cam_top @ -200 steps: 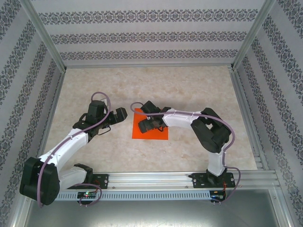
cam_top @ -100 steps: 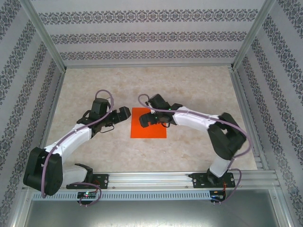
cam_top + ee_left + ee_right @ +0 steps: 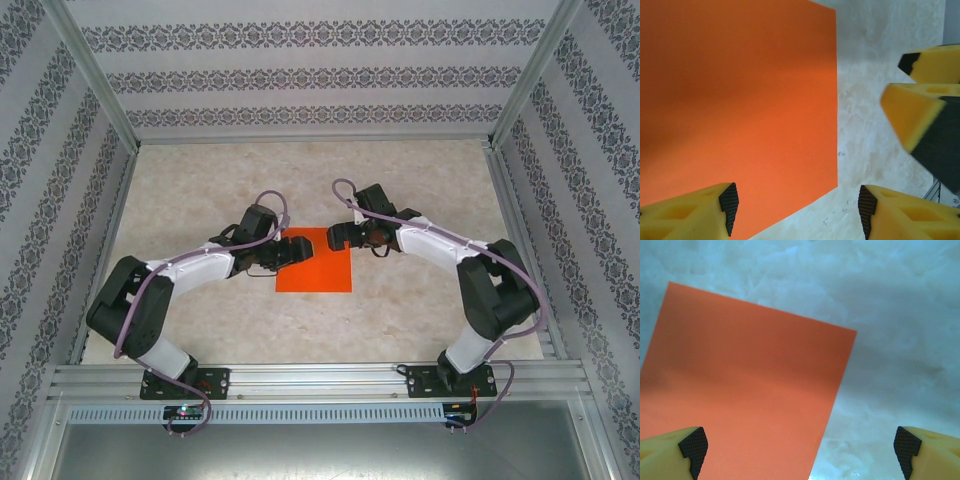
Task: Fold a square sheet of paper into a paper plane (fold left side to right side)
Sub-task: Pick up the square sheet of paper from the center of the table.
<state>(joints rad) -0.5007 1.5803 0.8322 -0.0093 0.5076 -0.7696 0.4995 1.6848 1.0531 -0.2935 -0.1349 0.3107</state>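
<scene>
1. Square sheet of paper (image 3: 318,270): bright orange and unmarked, lying flat on the table near its middle, between the two arms. No crease shows on it in the top view or in either wrist view (image 3: 740,110) (image 3: 740,390).
2. Left gripper (image 3: 296,250): placed over the sheet's far left part. In its wrist view the jaws stand apart (image 3: 797,205), one fingertip above the orange surface and the other above bare table, with the sheet's edge running between them. Nothing is clamped (whether a fingertip touches the paper cannot be told).
3. Right gripper (image 3: 340,236): placed at the sheet's far right corner, close to the left gripper. Its jaws are spread wide (image 3: 800,450) and hold nothing; one fingertip is over the paper, the other over the table. Its yellow fingers (image 3: 912,107) also appear at the right side of the left wrist view.
4. Table (image 3: 420,180): pale, marble-patterned surface.
5. Walls (image 3: 320,80): patterned in horizontal bands, enclosing the table on three sides.
6. Rail (image 3: 320,378): metal, along the near edge, carrying both arm bases.
</scene>
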